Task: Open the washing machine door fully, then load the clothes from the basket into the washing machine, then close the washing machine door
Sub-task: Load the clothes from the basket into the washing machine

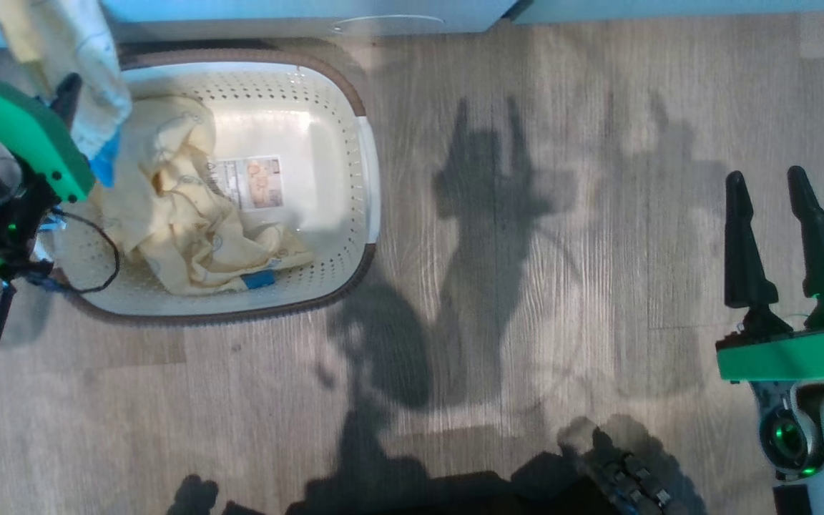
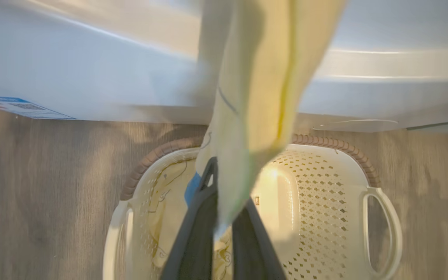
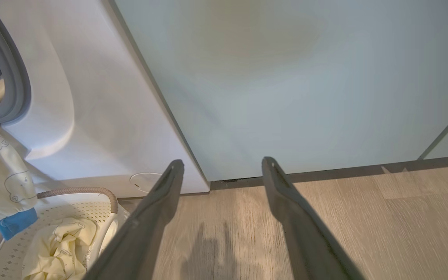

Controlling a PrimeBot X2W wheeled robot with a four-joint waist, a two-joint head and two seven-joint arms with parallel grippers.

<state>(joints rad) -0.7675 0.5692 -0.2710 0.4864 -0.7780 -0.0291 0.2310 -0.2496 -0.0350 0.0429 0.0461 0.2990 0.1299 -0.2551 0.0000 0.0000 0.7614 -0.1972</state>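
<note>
Big white washing machine (image 3: 72,97): floor's far edge.
Cream perforated plastic basket (image 1: 326,107): just before it, pale yellow fabric clothes (image 1: 176,214) inside.
Your left gripper (image 2: 230,182): clamped on one garment (image 2: 255,77) above basket.
Right gripper (image 1: 765,173): spread wide, empty.

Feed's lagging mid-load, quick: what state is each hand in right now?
Left hand: shut on a pale yellow soft fabric garment.
Right hand: open, holding nothing.

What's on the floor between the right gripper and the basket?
Nothing: in the head view, the floor between the right gripper and the basket is bare wood, crossed by shadows.
</note>
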